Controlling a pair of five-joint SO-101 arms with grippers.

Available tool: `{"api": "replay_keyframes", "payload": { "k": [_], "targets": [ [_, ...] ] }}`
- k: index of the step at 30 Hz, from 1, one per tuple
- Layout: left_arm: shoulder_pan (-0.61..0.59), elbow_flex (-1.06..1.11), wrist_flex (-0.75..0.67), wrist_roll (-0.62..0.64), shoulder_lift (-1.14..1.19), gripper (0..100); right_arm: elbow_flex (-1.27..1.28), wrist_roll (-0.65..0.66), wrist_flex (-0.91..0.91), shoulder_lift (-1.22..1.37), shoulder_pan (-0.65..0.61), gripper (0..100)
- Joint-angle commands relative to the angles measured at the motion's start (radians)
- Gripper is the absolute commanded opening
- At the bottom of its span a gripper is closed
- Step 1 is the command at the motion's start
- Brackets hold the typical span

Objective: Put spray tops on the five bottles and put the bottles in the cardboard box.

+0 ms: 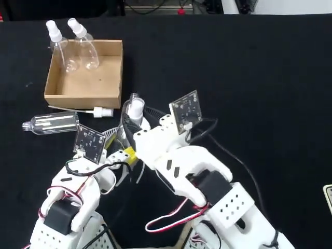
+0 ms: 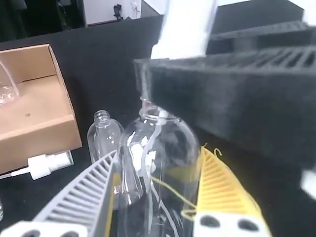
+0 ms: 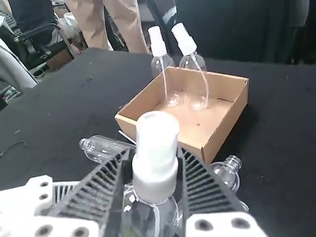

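Robotics lab or workshop: two white plastic arms [image 1: 207, 192] with exposed red wiring [image 1: 171, 218] work at a surface [image 1: 259, 62] draped in black cloth. Cables [image 1: 155, 6] and gear line its far edge, and a black office chair [image 3: 29, 37] stands on the floor beyond the far side.

cardboard box [image 1: 78, 100]: 2 capped bottles [image 1: 89, 52] | uncapped bottle [image 1: 52, 124] lying outside | loose spray top [image 1: 101, 111]

right tool [image 3: 154, 157] clamps spray top [image 3: 157, 143] atop bottle [image 3: 148, 212] | cardboard box [image 3: 224, 126]: two capped bottles [image 3: 163, 66] | open bottles [image 3: 101, 147] on surface [image 3: 59, 98] near box
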Motion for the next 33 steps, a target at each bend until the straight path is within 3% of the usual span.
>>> {"api": "replay_keyframes", "payload": {
  "k": [1, 8, 14, 22, 33],
  "targets": [
    [-0.013, -0.012, 0.005, 0.006, -0.009, 13, 0.002, 0.018, -0.031, -0.025, -0.023, 8.2],
    [-0.007, -0.016, 0.005, 0.006, -0.009, 13, -0.001, 0.132, 0.034, -0.028, -0.057, 8.5],
    [-0.013, -0.018, 0.005, 0.006, -0.009, 13, -0.002, 0.144, 0.041, -0.030, -0.060, 21.0],
    [-0.015, -0.021, 0.005, 0.006, -0.009, 13, -0.022, 0.149, 0.049, -0.031, -0.060, 21.2],
    [-0.015, -0.021, 0.002, 0.006, -0.009, 13, -0.166, 0.160, 0.256, -0.236, -0.023, 21.1]
  ]
}}
